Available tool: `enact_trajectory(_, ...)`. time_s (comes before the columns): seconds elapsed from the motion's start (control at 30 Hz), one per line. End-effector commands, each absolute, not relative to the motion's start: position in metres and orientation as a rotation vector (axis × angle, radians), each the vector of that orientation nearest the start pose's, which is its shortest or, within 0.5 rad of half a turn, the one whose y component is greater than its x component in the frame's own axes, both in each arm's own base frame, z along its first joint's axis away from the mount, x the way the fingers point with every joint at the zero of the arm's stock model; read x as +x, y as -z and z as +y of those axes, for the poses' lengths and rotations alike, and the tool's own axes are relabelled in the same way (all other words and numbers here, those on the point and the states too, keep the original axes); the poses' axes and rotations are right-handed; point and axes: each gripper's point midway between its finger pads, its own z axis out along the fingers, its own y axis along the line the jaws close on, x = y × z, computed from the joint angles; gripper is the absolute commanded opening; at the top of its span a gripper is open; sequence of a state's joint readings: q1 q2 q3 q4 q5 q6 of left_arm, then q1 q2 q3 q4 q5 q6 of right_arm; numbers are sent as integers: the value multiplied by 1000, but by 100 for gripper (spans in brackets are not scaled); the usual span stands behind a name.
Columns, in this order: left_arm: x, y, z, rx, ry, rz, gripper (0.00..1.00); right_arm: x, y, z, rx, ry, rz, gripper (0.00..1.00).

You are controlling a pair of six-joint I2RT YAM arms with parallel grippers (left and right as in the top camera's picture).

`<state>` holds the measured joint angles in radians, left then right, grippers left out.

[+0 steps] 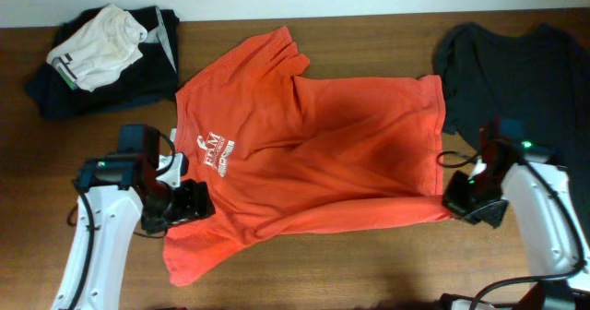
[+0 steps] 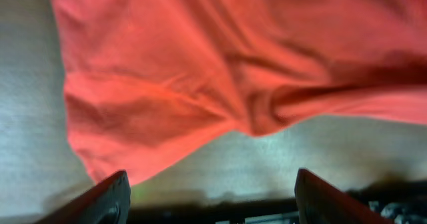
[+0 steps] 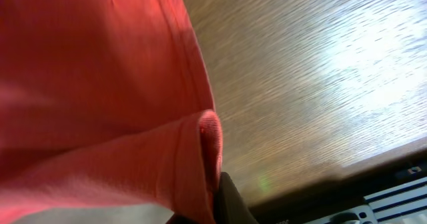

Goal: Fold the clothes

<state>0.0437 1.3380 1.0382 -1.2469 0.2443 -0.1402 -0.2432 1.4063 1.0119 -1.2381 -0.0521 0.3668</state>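
The red-orange T-shirt (image 1: 313, 144) lies face up across the middle of the table (image 1: 369, 264), lettering showing, rumpled and not yet squared. The right gripper (image 1: 458, 202), toward the table's right side, has its jaws pressed together on the shirt's hem corner, which looks slightly lifted. The left gripper (image 1: 196, 203), toward the table's left side, stands spread beside the lower sleeve, holding nothing. No finished fold shows, so I judge the task barely begun: sleeves, sides and the crosswise fold all remain to be done
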Motion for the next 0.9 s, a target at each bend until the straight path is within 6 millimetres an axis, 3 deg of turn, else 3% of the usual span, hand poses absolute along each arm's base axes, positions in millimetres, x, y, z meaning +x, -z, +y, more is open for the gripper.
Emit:
enact_trajectory(0.0, 221, -96, -37, -330, 419, 3112, 78, 217, -110, -61, 1070, -123, 2942, 4)
enact_trajectory(0.1, 233, -82, -36, -392, 413, 3124, 78, 217, -112, -54, 1017, -205, 2958, 4)
enact_trajectory(0.3, 218, -36, -33, -469, 375, 3351, 77, 216, -112, -52, 991, -207, 2974, 4)
enact_trajectory(0.4, 212, -23, -16, -484, 196, 3410, 77, 216, -112, -52, 991, -214, 2974, 4)
enact_trajectory(0.5, 210, -22, 26, -671, -257, 3337, 77, 216, -112, -51, 990, -218, 2973, 4)
enact_trajectory(0.53, 212, -20, 31, -688, -304, 3315, 77, 216, -112, -51, 990, -218, 2973, 4)
enact_trajectory(0.73, 192, 5, 12, -721, -137, 3355, 72, 217, -112, -51, 988, -218, 2969, 4)
enact_trajectory(0.87, 191, 8, 10, -707, -111, 3360, 35, 217, -112, -51, 990, -219, 2971, 4)
